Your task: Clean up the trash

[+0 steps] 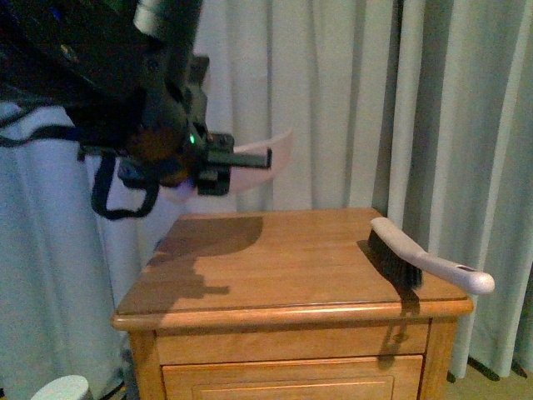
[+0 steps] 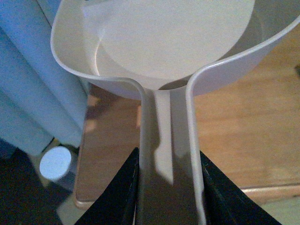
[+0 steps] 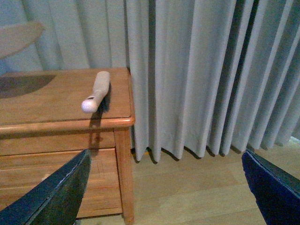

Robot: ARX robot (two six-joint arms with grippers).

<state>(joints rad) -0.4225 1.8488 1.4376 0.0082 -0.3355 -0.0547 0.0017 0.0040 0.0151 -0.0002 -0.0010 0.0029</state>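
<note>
The left gripper (image 2: 168, 187) is clamped on the handle of the white dustpan (image 2: 154, 51) and holds it in the air above the left rear of the wooden cabinet (image 1: 283, 267). The right gripper (image 3: 165, 154) is spread wide and holds nothing.

The trash is not visible in any view. None shows on the cabinet top or in the visible part of the pan.

In the front view, the brush (image 1: 416, 258) lies at 4 o'clock from the dustpan, at the right edge of the top. Its long axis runs from 10 o'clock (bristle head) to 4 o'clock (handle end), and the handle overhangs the corner. The right arm is judged nearer the brush. A round white object (image 1: 62, 388) sits on the floor at 7 o'clock from the cabinet.
</note>
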